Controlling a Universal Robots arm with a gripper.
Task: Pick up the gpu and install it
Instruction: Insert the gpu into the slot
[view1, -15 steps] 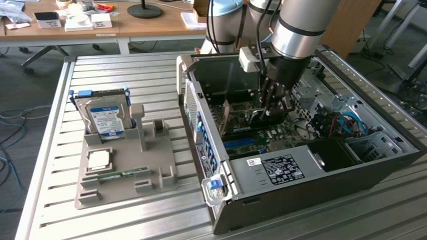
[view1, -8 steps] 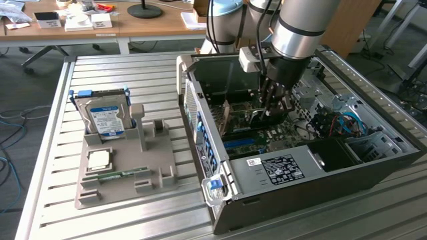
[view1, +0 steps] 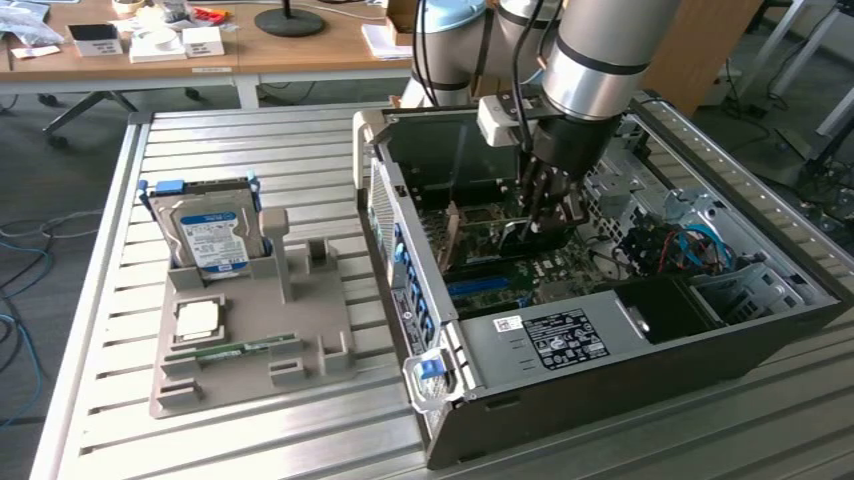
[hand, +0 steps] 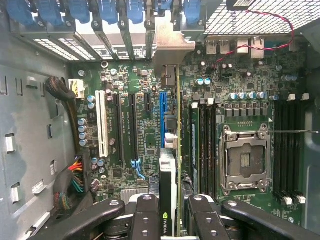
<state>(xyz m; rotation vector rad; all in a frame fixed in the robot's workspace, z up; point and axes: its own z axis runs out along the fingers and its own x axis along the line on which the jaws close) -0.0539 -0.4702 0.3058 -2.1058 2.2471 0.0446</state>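
Slatted metal table (view1: 267, 440) fills the foreground, with a wooden desk (view1: 267, 55) behind it at the top of the exterior view. An open computer case (view1: 641, 350) lies on its side on the exterior view's right. Inside it the gpu (hand: 167, 192) stands on edge above the motherboard (hand: 125, 125), running just beside the long blue slot (hand: 162, 117). Its grey end bracket (hand: 172, 47) stands short of the row of blue latches at the case's rear wall. Whether the card is fully seated cannot be told. The gripper (hand: 172, 220) reaches down into the case from the arm (view1: 594, 60), its black fingers (hand: 145, 215) clamped on either face of the card. The empty processor socket (hand: 245, 160) sits well to one side of the card. On the exterior view's left, well apart from the case, a grey holder (view1: 307, 330) carries an upright hard drive (view1: 214, 240), a square chip (view1: 200, 320) and a narrow green memory stick (view1: 240, 350).
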